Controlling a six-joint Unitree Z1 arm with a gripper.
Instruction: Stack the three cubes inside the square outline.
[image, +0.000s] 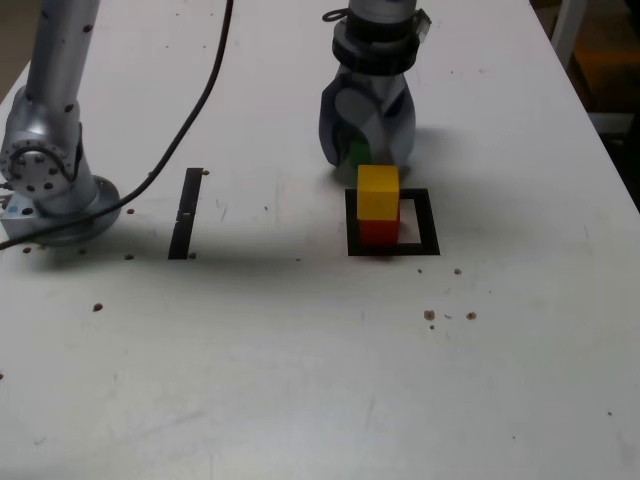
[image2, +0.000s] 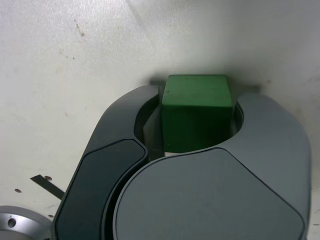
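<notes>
Reaching down low over the table (image: 270, 350), the arm (image: 371, 35) points its pincer (image: 367, 162) at the surface, just beyond the square outline (image: 428, 222) in the exterior view. The green cube (image2: 196, 114) sits between the two jaws, which stand close against its opposite sides; whether they clench it yet, I cannot tell. The yellow cube (image: 378, 192) rests on the red cube (image: 379, 232), inside the outline toward the exterior view's left, near the pincer and outside its jaws.
</notes>
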